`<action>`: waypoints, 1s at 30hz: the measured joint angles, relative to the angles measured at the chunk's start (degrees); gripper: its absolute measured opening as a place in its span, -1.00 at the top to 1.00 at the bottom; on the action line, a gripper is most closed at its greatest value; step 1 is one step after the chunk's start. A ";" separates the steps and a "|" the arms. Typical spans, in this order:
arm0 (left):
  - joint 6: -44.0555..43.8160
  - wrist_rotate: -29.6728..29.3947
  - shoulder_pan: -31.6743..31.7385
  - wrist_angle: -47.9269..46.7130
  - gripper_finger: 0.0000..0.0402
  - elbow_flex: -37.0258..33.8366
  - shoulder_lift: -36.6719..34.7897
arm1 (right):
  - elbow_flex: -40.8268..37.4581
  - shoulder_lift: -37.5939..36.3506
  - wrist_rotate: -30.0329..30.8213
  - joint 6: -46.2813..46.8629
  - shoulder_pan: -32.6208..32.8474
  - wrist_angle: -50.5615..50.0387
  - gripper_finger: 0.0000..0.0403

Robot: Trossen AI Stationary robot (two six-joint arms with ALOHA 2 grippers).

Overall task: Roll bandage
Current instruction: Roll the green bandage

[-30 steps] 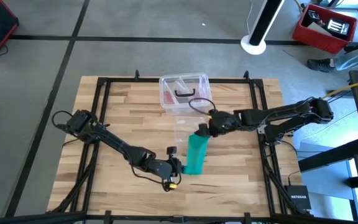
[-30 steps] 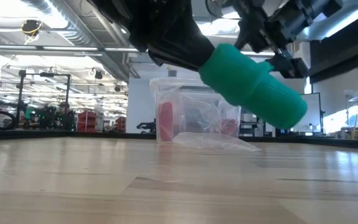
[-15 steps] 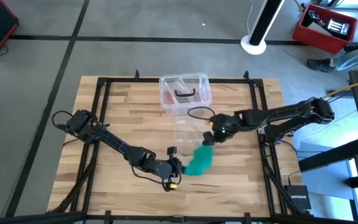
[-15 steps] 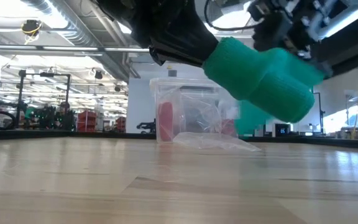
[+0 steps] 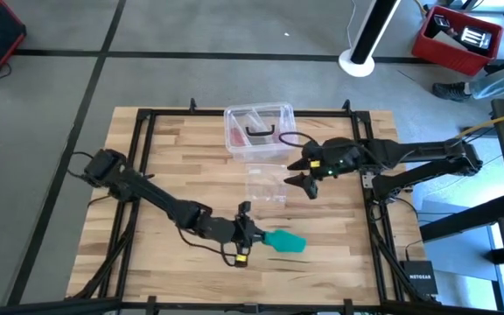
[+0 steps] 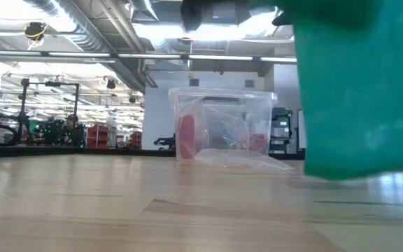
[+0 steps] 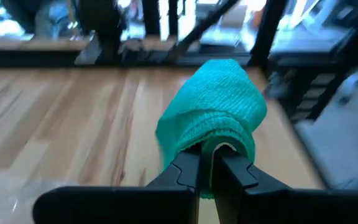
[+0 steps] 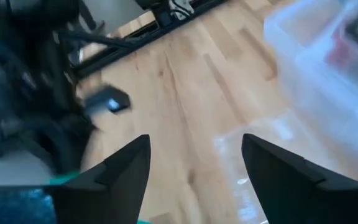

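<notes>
— While you're over on that side, can you see where the bandage (image 5: 284,241) is?

— Yes, it's down near the front edge of the table (image 5: 164,166), a bit right of the middle. It's a bunched green wad, and the left gripper (image 5: 254,237) has hold of one end of it.

— Hold of it how?

— Its two dark fingers (image 7: 188,168) are pressed nearly together with the green cloth pinched between them. From the wrist camera the fabric folds up and over the fingertips in a soft hump. Whether the free end touches the wood, I can't tell. From table height it fills the right side of the view as a big green shape just above the surface.

— And the right gripper (image 5: 303,172)?

— Further back, right of the middle, just beside the clear plastic box (image 5: 260,128) and over a clear bag (image 5: 265,182) lying flat on the wood. Its fingers (image 8: 124,167) are partly open with nothing between them, only wood and part of the clear bag showing through the gap. It's well apart from the bandage.

— What about the box?

— It sits at the back edge, centre, with something pinkish inside and a dark curved handle on top.
</notes>
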 joint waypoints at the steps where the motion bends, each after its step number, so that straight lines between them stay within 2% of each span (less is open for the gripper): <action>1: 0.01 1.06 0.18 -0.21 0.92 0.05 -1.17 | 0.00 -0.19 0.00 -2.20 0.02 0.05 -0.28; 5: -2.36 5.22 1.40 -3.72 0.92 0.01 -4.84 | 0.02 -0.49 -0.86 -1.80 0.07 0.53 -0.28; 7: -3.40 7.98 2.08 -5.23 0.92 -0.02 -6.47 | 0.02 -0.36 -4.86 -2.70 -0.47 0.49 -0.28; 9: -4.54 11.66 2.88 -6.47 0.92 -0.02 -7.88 | 0.02 -0.81 -5.83 -3.44 -1.88 0.25 -0.28; 13: -5.94 23.13 5.05 -11.12 0.92 -0.02 -10.61 | 0.13 -5.43 -5.30 -8.84 -2.21 -5.56 -0.28; 16: -8.54 36.34 8.28 -16.21 0.92 -0.02 -12.63 | 0.11 -9.77 -5.49 -11.70 -2.01 -13.80 -0.28; 18: -12.13 43.68 10.54 -18.65 0.92 -0.02 -13.01 | -0.55 -12.40 -1.76 -11.44 -0.80 -18.30 -0.28; 20: -14.73 47.39 12.56 -20.32 0.92 -0.02 -12.92 | -3.17 -15.03 1.73 -10.80 1.36 -19.53 -0.28; 24: -18.15 48.38 15.92 -20.78 0.92 -0.08 -12.10 | -11.92 -18.84 2.99 -7.87 7.44 -9.58 -0.28; 27: -19.75 43.37 17.85 -19.24 0.92 -0.08 -12.07 | -19.64 -19.29 6.85 -6.77 13.73 4.76 -0.28; 30: -21.24 38.65 19.42 -16.86 0.92 -0.08 -12.47 | -25.83 -17.80 13.91 -7.03 19.94 15.47 -0.28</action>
